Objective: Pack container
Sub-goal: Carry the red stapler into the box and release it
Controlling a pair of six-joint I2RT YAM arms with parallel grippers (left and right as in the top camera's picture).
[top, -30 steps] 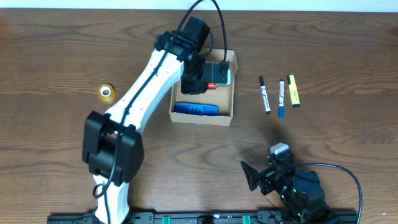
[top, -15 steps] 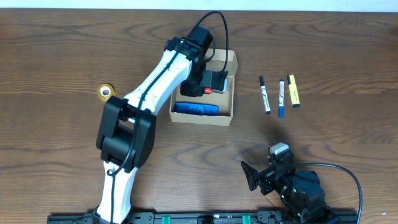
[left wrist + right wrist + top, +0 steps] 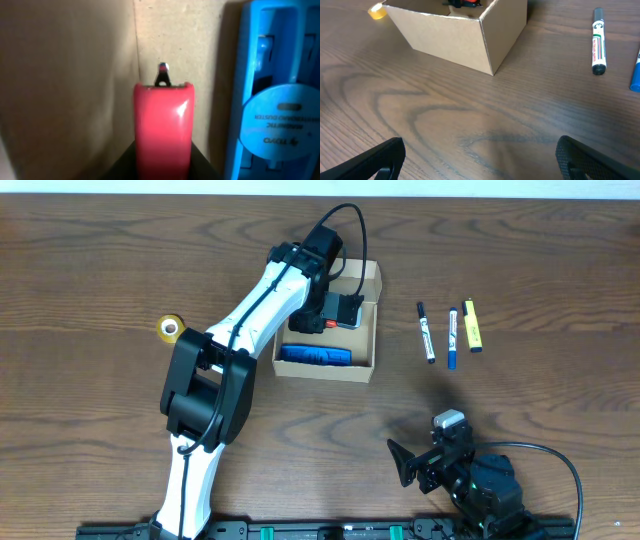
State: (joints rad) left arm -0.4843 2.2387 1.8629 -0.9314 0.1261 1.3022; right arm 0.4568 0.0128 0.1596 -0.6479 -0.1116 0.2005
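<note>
The container [image 3: 366, 278], a tan cardboard box with its flap open, sits mid-table and shows as a corner in the right wrist view [image 3: 445, 35]. My left gripper [image 3: 328, 315] reaches down inside it. In the left wrist view a red object with a metal tip [image 3: 163, 120] stands between the dark jaws of my left gripper [image 3: 163, 152], beside the box wall. No gap shows, but the jaws are blurred. A blue duster [image 3: 272, 100] lies beside it along the box's front side [image 3: 315, 356]. My right gripper [image 3: 405, 463] rests open near the front edge, fingers [image 3: 380, 160] wide apart.
Three pens lie right of the box: a black marker [image 3: 426, 332], a blue one [image 3: 452, 338] and a yellow highlighter [image 3: 472, 326]. A yellow tape roll [image 3: 171, 328] sits to the left. The left arm stretches across the table's left half.
The left arm's elbow has swung right and its gripper has settled deeper into the box with the red object. The right arm has stayed still.
</note>
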